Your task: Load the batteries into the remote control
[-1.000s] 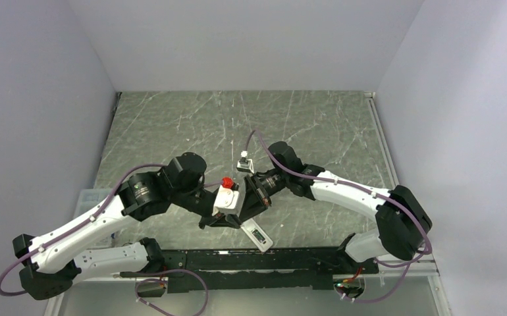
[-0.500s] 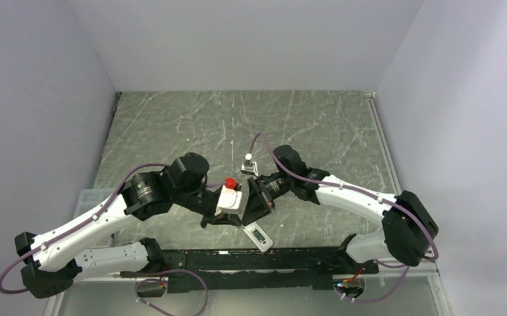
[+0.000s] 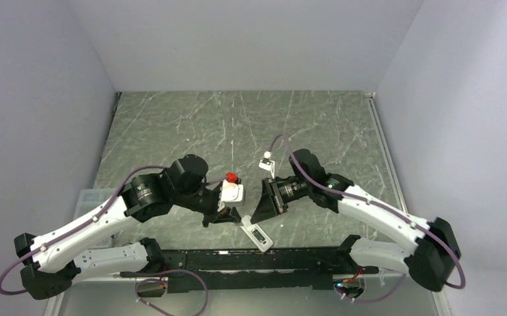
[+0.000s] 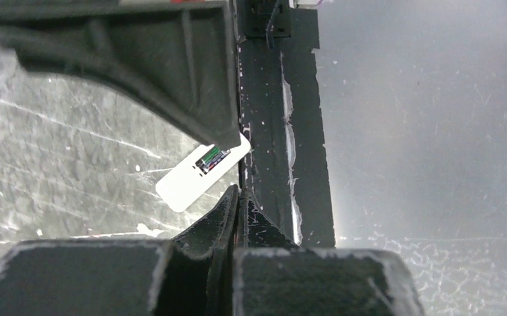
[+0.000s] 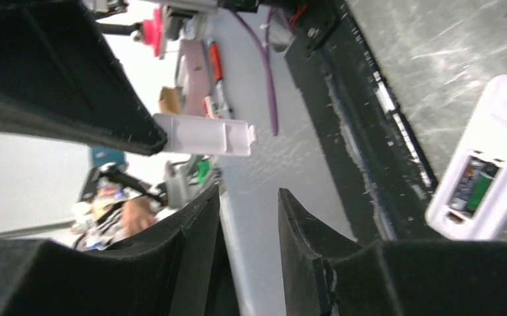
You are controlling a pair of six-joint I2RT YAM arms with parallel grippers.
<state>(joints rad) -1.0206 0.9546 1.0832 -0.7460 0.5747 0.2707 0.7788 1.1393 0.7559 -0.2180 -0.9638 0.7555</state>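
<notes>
Grey marbled table (image 3: 172, 125), with white walls around it. At its far left edge a clear tray (image 3: 91, 196) is half hidden by the left arm, and its contents cannot be made out. The left gripper (image 3: 228, 216) has its fingers pressed together on a small white battery cover. Just beside it, near the black rail (image 3: 270, 258), the remote control (image 3: 256, 235) lies back up, its compartment uncovered with the batteries (image 5: 476, 184) inside. The right gripper (image 3: 263, 209) is parted and empty. The small white cover (image 5: 201, 135) shows beyond it, held by the left gripper.
</notes>
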